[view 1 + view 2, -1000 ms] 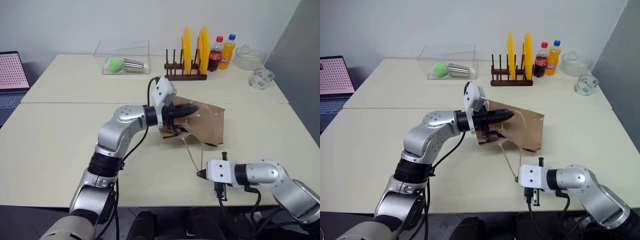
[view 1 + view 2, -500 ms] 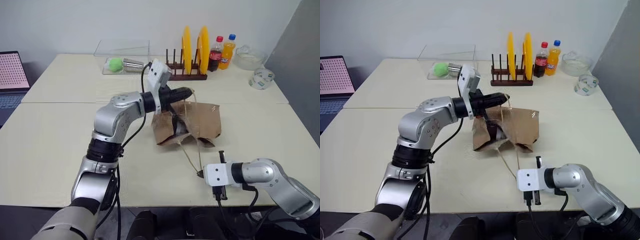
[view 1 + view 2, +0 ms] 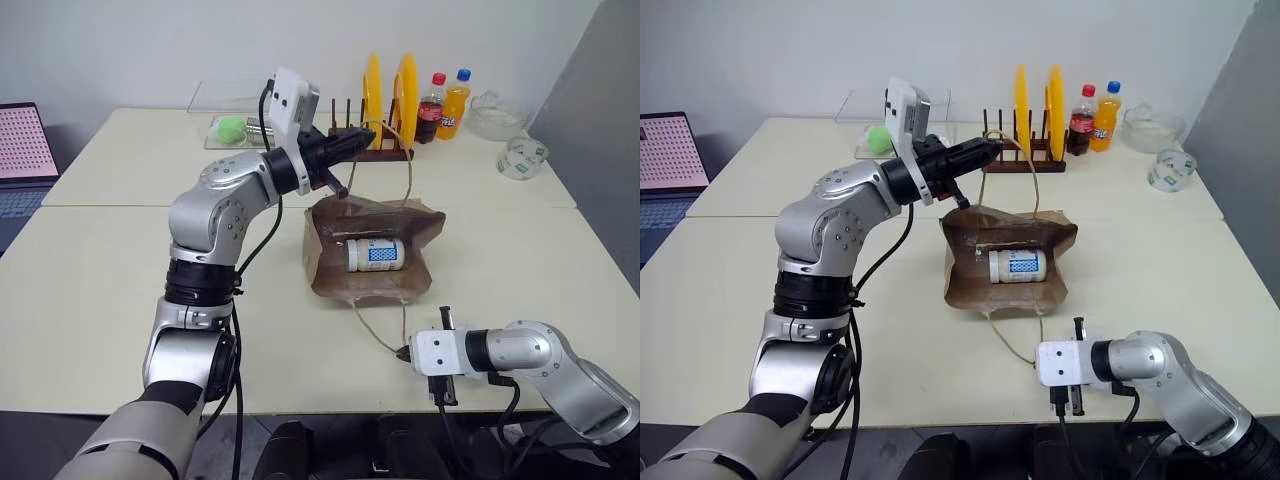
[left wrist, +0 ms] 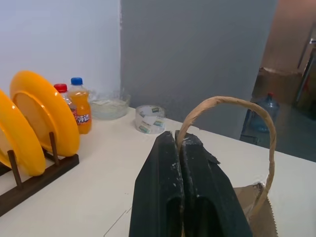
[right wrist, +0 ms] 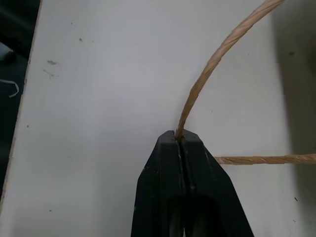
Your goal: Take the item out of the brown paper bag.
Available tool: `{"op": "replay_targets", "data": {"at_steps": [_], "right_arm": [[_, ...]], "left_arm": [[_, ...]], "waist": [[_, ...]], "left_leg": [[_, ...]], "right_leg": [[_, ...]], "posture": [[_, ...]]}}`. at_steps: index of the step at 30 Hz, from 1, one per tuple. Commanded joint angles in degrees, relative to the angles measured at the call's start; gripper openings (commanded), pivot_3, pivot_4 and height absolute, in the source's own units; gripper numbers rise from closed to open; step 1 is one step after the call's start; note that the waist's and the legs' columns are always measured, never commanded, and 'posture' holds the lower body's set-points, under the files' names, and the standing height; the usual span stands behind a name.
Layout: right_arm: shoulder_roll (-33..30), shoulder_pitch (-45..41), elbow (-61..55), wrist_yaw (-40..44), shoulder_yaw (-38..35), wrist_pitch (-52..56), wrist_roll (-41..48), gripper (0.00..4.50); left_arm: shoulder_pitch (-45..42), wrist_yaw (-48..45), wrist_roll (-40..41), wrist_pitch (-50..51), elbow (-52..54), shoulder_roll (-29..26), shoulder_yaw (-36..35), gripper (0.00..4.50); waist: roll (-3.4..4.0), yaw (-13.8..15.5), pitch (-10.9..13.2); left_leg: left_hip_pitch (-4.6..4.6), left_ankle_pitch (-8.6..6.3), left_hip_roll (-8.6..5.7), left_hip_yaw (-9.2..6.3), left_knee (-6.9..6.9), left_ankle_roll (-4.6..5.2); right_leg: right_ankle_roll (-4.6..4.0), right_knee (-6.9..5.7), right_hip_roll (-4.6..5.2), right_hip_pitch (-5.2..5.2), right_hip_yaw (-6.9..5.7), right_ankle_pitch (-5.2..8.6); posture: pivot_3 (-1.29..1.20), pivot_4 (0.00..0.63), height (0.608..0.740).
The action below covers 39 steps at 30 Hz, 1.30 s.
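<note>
I see my left gripper (image 3: 368, 132) with its fingers pinched tight on one loop handle (image 3: 407, 160) of the brown paper bag (image 3: 365, 255), holding it raised. My right gripper (image 3: 401, 351) clamps the other handle (image 5: 217, 57) low near the counter (image 3: 110, 290) edge. The bag mouth gapes; the item (image 3: 375, 254) lies on its side inside. Plate rack (image 3: 372, 150) and soda bottles (image 3: 442, 105) stand behind.

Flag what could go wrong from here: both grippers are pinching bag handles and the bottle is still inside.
1. The left gripper and right gripper, both shut, pull the two handles apart; the thin loops may tear from the brown paper bag.
2. No gripper is free for the bottle; releasing a handle may let the mouth collapse over it.
3. The raised left gripper sits near the plate rack; lifting further could bump it.
</note>
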<state>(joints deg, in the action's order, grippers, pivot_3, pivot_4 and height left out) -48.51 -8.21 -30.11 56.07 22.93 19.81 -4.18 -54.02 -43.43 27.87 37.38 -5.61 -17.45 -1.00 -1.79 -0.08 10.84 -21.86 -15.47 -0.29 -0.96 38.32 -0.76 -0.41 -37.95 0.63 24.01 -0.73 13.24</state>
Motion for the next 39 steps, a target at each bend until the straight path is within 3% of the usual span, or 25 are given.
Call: {"op": "replay_targets", "data": {"at_steps": [1, 3, 6, 10, 13, 20, 24, 27, 30, 31, 39], "right_arm": [[0.08, 0.69, -2.91, 0.55, -3.77, 2.26, 3.40, 0.90], [-0.54, 1.54, -5.28, 1.14, -6.58, 4.44, 6.15, 1.60], [-1.55, 3.54, -11.54, 3.62, -15.89, 13.60, 17.65, 2.62], [-2.85, 3.56, -15.74, 4.65, -29.65, 23.07, 31.97, 2.62], [-0.99, -2.76, -15.63, 0.66, -32.84, 28.22, 39.08, 2.62], [4.10, -18.64, -10.33, -11.81, -21.26, 35.31, 35.85, 2.62], [8.43, -27.64, -1.52, -17.17, -6.81, 30.62, 23.41, 2.62], [9.20, -30.22, 3.97, -17.95, 0.57, 26.10, 15.78, 3.24], [8.95, -32.12, 8.55, -17.74, 6.15, 22.34, 8.66, 4.30], [8.99, -32.70, 9.79, -17.49, 7.43, 21.49, 6.73, 4.46], [8.71, -36.53, 17.27, -12.72, 14.69, 17.32, -5.14, 4.46]], "left_arm": [[-0.10, -1.09, 2.01, 0.87, 4.26, 0.48, 0.56, 0.00], [0.32, -1.18, 2.63, 1.63, 5.00, 0.58, 0.62, 0.00], [1.04, -1.48, 3.61, 2.90, 6.35, 0.66, 0.69, 0.00], [1.47, -1.64, 4.28, 3.52, 6.92, 0.73, 0.62, 0.00], [1.18, -1.75, 4.15, 3.09, 6.17, 1.09, 0.78, 0.00], [0.13, -2.77, 3.49, 1.93, 4.40, 1.03, 0.82, 0.00], [-0.60, -2.78, 2.48, 0.21, 3.25, 0.96, 0.81, 0.00], [-0.80, -2.71, 2.22, -0.27, 2.81, 0.77, 0.71, 0.00], [-0.66, -2.64, 2.22, -0.53, 2.96, 0.56, 0.80, 0.00], [-0.56, -2.63, 2.24, -0.54, 3.13, 0.49, 0.82, 0.00], [0.34, -2.19, 2.25, -0.61, 4.22, 0.19, 0.71, 0.00]], "waist": [[0.00, 0.03, 0.01], [0.00, 0.05, 0.01], [-0.01, 0.06, 0.01], [-0.02, 0.08, 0.01], [-0.01, -0.09, 0.01], [-0.01, -0.07, 0.01], [0.01, -0.17, 0.02], [0.01, -0.02, 0.02], [0.01, 0.01, 0.02], [0.01, -0.01, 0.02], [0.01, -0.09, 0.02]], "left_leg": [[-0.02, 0.00, 0.00, -0.01, 0.01, 0.00], [-0.03, 0.00, -0.01, 0.00, 0.05, 0.00], [-0.05, -0.01, -0.01, -0.01, 0.07, 0.01], [-0.05, -0.10, -0.01, -0.02, 0.09, 0.18], [-0.01, -0.14, 0.00, 0.00, 0.12, 0.24], [-0.08, -0.14, -0.01, -0.02, 0.10, 0.24], [-0.09, -0.13, -0.01, 0.03, 0.09, 0.24], [-0.13, -0.13, -0.01, -0.02, 0.08, 0.24], [-0.21, -0.13, -0.05, 0.00, 0.10, 0.23], [-0.23, -0.13, -0.06, 0.03, 0.12, 0.23], [-0.21, -0.13, -0.06, -0.01, 0.12, 0.24]], "right_leg": [[0.00, -0.01, 0.00, 0.01, -0.01, 0.00], [0.00, -0.02, 0.01, 0.01, -0.01, 0.00], [0.00, -0.02, 0.01, 0.00, -0.01, 0.00], [0.00, -0.03, 0.01, -0.02, -0.03, 0.00], [-0.01, -0.06, 0.01, -0.03, 0.00, -0.01], [-0.01, -0.07, -0.02, 0.03, -0.01, -0.01], [-0.02, -0.10, 0.00, 0.08, 0.05, -0.02], [-0.02, -0.06, 0.00, 0.09, -0.01, -0.01], [-0.06, -0.02, 0.07, 0.11, -0.01, -0.03], [-0.07, -0.02, 0.09, 0.13, 0.00, -0.05], [-0.07, -0.06, 0.10, 0.14, -0.04, -0.04]], "posture": [[0.00, 0.150, 0.740], [0.00, 0.150, 0.740], [0.00, 0.150, 0.740], [0.00, 0.150, 0.740], [0.00, 0.150, 0.740], [0.00, 0.150, 0.740], [0.00, 0.150, 0.740], [0.00, 0.150, 0.740], [0.00, 0.150, 0.740], [0.00, 0.150, 0.740], [0.00, 0.150, 0.740]]}}
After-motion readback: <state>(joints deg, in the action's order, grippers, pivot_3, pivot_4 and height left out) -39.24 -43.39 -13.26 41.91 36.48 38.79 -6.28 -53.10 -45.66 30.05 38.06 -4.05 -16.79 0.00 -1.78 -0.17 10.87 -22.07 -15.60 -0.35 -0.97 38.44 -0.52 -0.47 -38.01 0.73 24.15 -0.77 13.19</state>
